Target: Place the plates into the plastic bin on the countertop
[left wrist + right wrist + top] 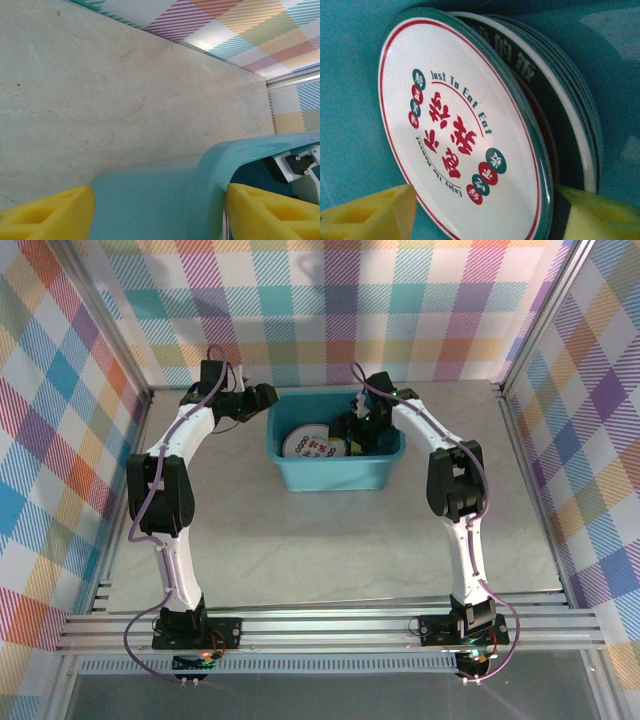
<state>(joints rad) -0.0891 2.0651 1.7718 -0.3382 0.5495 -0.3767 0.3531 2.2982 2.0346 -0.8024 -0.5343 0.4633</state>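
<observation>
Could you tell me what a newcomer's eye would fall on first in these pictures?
First, the white plate printed with red characters and "Just To Eat Eat", with a stack of plates behind it, inside the teal plastic bin at the back of the countertop. Next, the left arm and right arm curving in to the bin from either side, framed by loud plaid walls.

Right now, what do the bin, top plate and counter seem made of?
The bin looks like moulded plastic: smooth teal, soft sheen, rounded lip. The top plate is glossy white with printed lettering, melamine or glazed ceramic. The counter is matte beige with faint veins, stone or laminate.
</observation>
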